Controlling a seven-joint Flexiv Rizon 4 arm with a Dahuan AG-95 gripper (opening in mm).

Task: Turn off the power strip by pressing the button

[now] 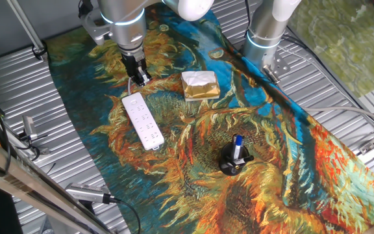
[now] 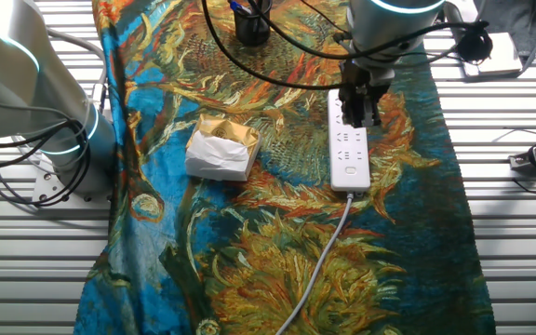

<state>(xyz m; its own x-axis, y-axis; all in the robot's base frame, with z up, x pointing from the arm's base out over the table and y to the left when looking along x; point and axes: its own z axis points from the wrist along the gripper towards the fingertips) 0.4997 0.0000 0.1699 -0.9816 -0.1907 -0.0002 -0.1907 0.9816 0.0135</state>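
The white power strip [image 1: 144, 123] lies on the patterned cloth, left of centre, and also shows in the other fixed view [image 2: 350, 154]. Its white cord [image 2: 319, 265] leaves the end that faces that camera. The small white button [image 2: 350, 170] sits at that corded end and is uncovered; in one fixed view it lies at the strip's far end [image 1: 135, 102]. My gripper [image 1: 139, 78] points down and hangs well above the strip; the other fixed view [image 2: 360, 116] shows it over the sockets. No view shows the gap between its black fingers.
A gold-wrapped block [image 1: 200, 85] lies right of the strip, also seen in the other view [image 2: 221, 149]. A black pen holder [image 1: 234, 160] stands nearer the front. A second arm's base [image 1: 265, 36] stands at the back right. Metal ribbed table [image 1: 37, 97] surrounds the cloth.
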